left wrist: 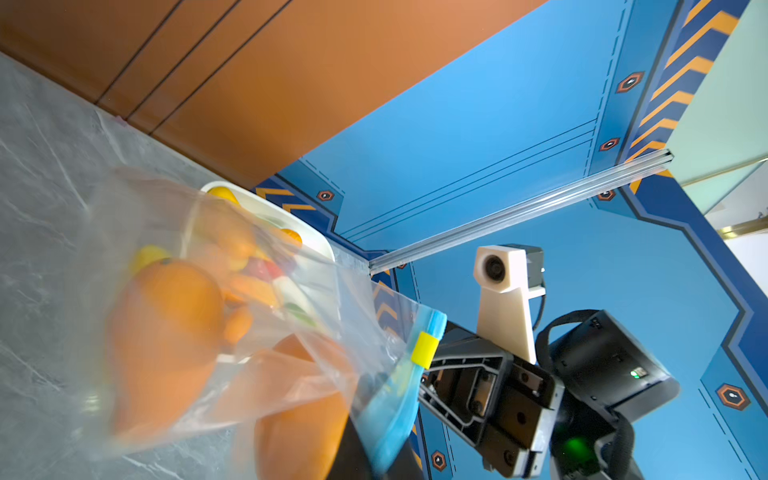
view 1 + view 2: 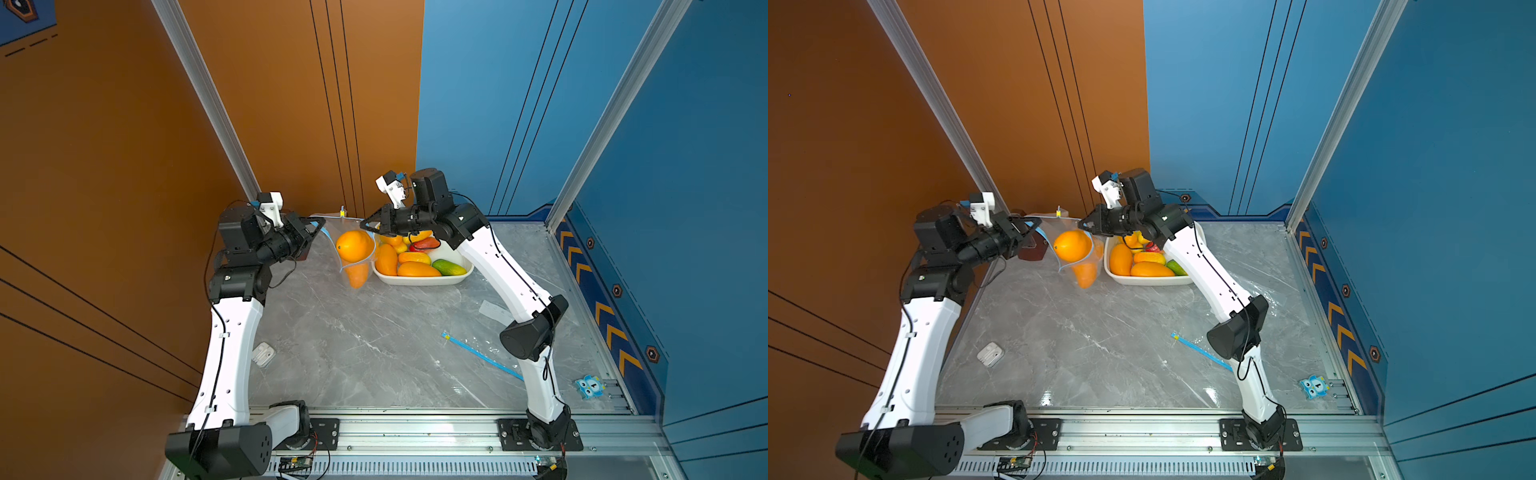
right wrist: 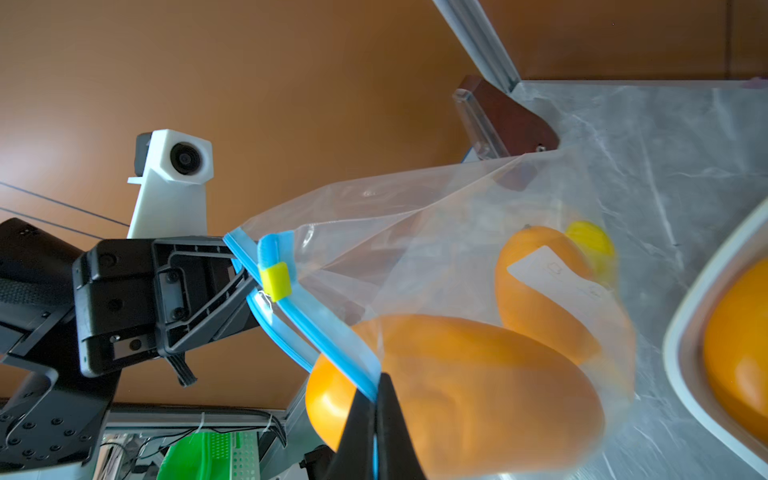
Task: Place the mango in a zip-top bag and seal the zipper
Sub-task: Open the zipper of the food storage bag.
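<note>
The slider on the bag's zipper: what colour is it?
Yellow; the slider shows best in the right wrist view.

An orange wall marked with thin black lines fills the left side and meets a blue wall at the far end, in both top views. Slanting aluminium posts frame the booth. The counter is grey marble with white veins and soft bright glare. Along its right edge runs a dark blue skirting with orange chevrons and hexagon studs. A ribbed metal rail borders the near side.
</note>
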You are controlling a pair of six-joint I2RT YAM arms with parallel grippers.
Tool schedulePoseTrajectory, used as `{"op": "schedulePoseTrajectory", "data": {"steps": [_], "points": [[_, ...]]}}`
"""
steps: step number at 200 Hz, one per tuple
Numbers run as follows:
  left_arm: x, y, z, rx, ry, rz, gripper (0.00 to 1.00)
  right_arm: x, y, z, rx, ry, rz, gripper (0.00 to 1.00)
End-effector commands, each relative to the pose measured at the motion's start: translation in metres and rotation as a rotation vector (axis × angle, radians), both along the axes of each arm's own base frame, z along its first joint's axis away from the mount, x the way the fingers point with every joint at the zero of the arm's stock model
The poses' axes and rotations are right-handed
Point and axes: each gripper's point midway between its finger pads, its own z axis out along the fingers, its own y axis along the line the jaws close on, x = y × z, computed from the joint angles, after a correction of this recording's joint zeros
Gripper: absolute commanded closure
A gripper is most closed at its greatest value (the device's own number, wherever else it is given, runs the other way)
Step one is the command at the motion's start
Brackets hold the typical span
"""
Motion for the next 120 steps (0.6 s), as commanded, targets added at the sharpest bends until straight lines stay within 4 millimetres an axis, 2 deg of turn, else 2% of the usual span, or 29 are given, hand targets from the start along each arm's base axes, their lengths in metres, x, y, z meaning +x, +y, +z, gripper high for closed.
{"op": "schedulePoseTrajectory", "data": {"steps": [1, 10, 19, 34, 47, 67, 83, 106, 113, 120], "points": [[0.006, 0.016, 0.004, -0.009, -0.011, 0.051, 1.0, 0.003, 0.001, 0.054, 0.174, -0.064, 0.011, 1.0], [0.008, 0.019, -0.001, -0.012, 0.002, 0.052, 1.0, 0.012, 0.0, 0.052, 0.166, -0.07, -0.03, 1.0], [0.011, 0.023, -0.007, -0.006, 0.013, 0.062, 1.0, 0.025, -0.003, 0.036, 0.117, -0.074, -0.087, 0.99], [0.018, 0.022, -0.023, -0.004, 0.046, 0.035, 1.0, 0.049, -0.008, -0.01, 0.002, -0.037, -0.159, 0.99], [0.026, 0.02, -0.046, -0.013, 0.1, 0.011, 1.0, 0.066, -0.011, -0.05, -0.066, 0.025, -0.191, 1.0], [0.031, 0.019, -0.072, -0.001, 0.15, 0.007, 1.0, 0.074, -0.008, -0.087, -0.117, 0.068, -0.185, 0.99], [0.033, 0.02, -0.079, 0.006, 0.159, 0.006, 1.0, 0.072, -0.002, -0.098, -0.126, 0.08, -0.162, 0.98], [0.036, 0.019, -0.078, 0.017, 0.153, 0.004, 1.0, 0.069, 0.004, -0.107, -0.139, 0.078, -0.129, 0.87], [0.037, 0.019, -0.079, 0.019, 0.154, 0.0, 1.0, 0.069, 0.003, -0.111, -0.146, 0.078, -0.116, 0.77], [0.038, 0.018, -0.08, 0.018, 0.159, -0.002, 1.0, 0.069, -0.001, -0.111, -0.154, 0.071, -0.105, 0.59]]}}
